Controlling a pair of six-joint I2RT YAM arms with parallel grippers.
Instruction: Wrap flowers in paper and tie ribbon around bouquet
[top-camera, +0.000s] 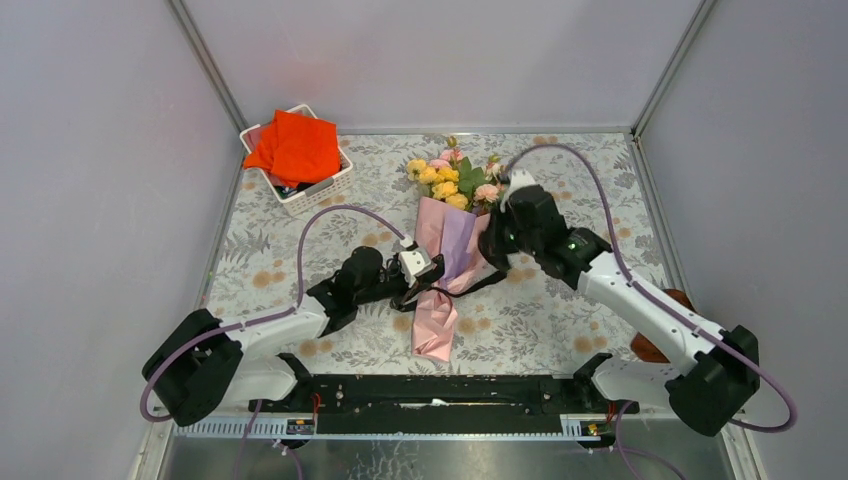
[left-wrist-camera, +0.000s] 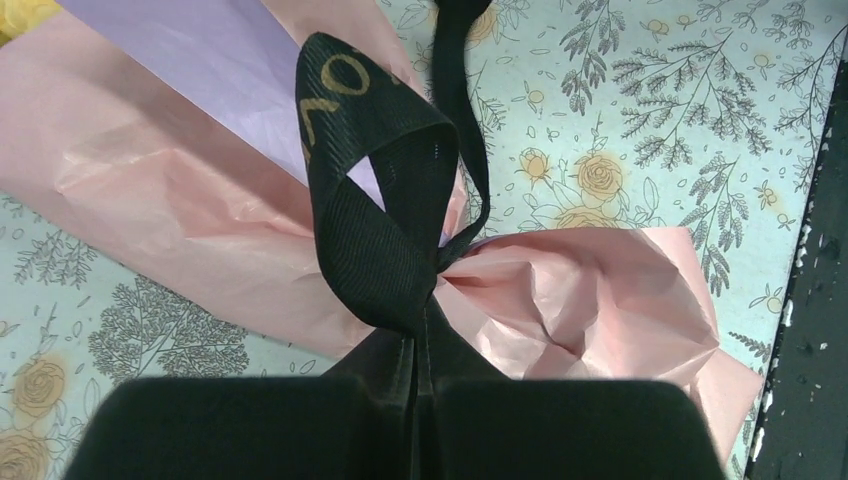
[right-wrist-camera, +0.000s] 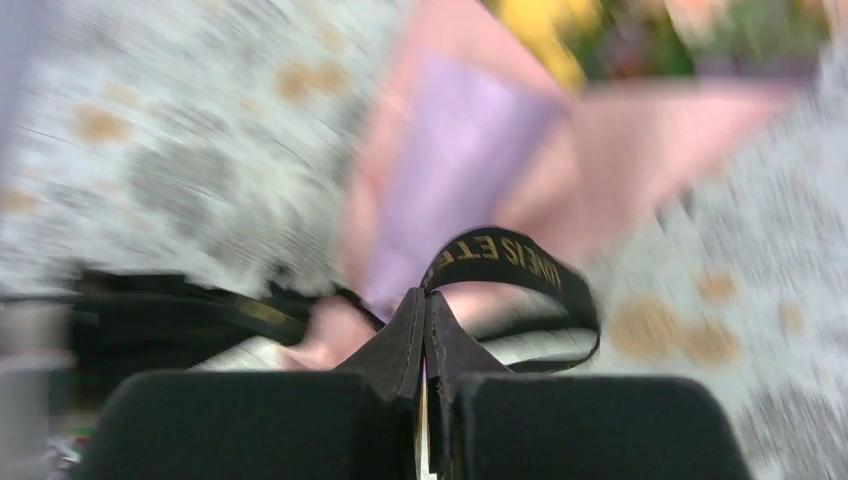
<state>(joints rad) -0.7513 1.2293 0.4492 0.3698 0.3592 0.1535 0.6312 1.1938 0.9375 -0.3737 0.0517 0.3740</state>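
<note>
**Q:** Ribbon (left-wrist-camera: 375, 230) status at the left gripper (left-wrist-camera: 415, 345)?
**A:** Clamped. I had my left fingers closed on a black loop, right at the pinched waist of the pink paper (left-wrist-camera: 600, 300).
**Q:** Right gripper (right-wrist-camera: 425, 310)?
**A:** Also closed, gripping a second loop with pale lettering, at the cone's right edge. That view was blurred.
**Q:** Bouquet (top-camera: 447, 240) position?
**A:** It lay mid-table between my arms, narrow end nearest, flowers (top-camera: 445, 185) farthest. A basket (top-camera: 325, 185) holding an orange cloth (top-camera: 295, 148) stood far left.
</note>
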